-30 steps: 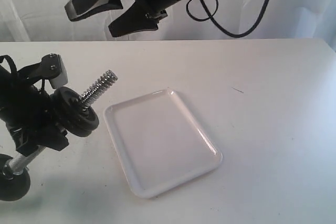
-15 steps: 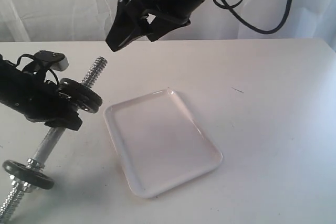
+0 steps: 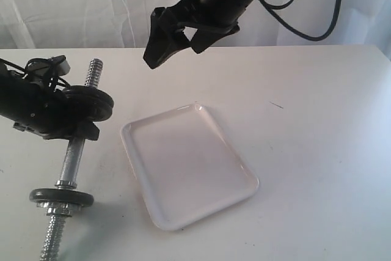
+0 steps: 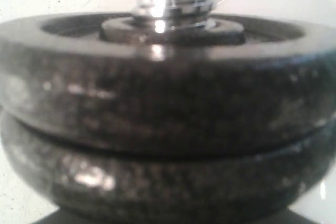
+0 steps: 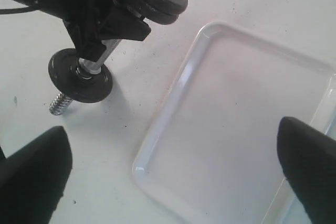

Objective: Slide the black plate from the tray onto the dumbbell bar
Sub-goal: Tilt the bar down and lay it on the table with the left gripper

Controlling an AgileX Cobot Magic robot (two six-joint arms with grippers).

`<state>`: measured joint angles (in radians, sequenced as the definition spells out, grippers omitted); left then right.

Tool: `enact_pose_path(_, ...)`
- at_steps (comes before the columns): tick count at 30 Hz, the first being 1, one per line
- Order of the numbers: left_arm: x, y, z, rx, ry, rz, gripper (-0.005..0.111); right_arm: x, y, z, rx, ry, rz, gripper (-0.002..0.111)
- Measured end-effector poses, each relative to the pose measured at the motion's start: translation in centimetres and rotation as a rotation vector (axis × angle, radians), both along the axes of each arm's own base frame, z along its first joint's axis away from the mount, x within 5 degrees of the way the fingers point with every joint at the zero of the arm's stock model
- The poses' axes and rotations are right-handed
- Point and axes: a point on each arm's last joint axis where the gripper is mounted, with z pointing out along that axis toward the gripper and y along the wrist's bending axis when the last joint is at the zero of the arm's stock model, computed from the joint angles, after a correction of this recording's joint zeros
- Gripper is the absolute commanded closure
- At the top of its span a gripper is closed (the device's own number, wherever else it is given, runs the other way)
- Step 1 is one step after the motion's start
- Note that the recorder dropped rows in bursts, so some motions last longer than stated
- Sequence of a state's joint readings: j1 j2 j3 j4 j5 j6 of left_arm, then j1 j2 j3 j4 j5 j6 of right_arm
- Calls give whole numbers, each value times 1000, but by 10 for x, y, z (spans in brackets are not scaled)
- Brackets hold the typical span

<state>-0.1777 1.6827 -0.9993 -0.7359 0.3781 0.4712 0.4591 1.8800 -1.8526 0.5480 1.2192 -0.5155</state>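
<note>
Leftmost, well to the left of the tray [image 3: 183, 169], my left gripper [image 3: 78, 128] is closed on the smooth shaft of the dumbbell bar [image 3: 72, 162] and holds it steeply tilted. A lone lower disc [image 3: 61, 198] sits near the bar's bottom end.

Just above my grip, near the tray's far-left corner, two black discs sit stacked on the bar with the threaded end [image 3: 95, 73] poking out of them. I take the upper one to be the black plate [image 3: 91, 96] (the close view shows its hub ring around the thread). It rests flat on a matching disc [image 4: 157, 187].

I judge the plate dense and heavy for its size, rigid, and in no way fragile. Its glossy, slightly bumpy face should give good friction. The best hold is across the outer rim, leaving the centre hole clear. The coarse thread may snag the hole if the plate tilts.

At centre, the tray lies flat on the table [image 3: 317, 151] with nothing in it, so the sliding step looks done.

Further right, above and beyond the tray's far edge, my right gripper [image 3: 177, 44] hangs in the air, its jaws spread wide and holding nothing.
</note>
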Motion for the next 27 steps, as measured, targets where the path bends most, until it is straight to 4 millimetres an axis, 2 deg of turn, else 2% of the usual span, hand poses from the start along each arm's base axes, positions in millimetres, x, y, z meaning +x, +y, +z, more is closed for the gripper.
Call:
enact_pose_path(17, 2, 4, -3, -100, 147, 303, 107, 0, 0, 0, 4, 30, -40, 3)
enact_pose_path(27, 2, 3, -15, -126, 250, 378, 107, 0, 0, 0, 4, 40, -55, 3)
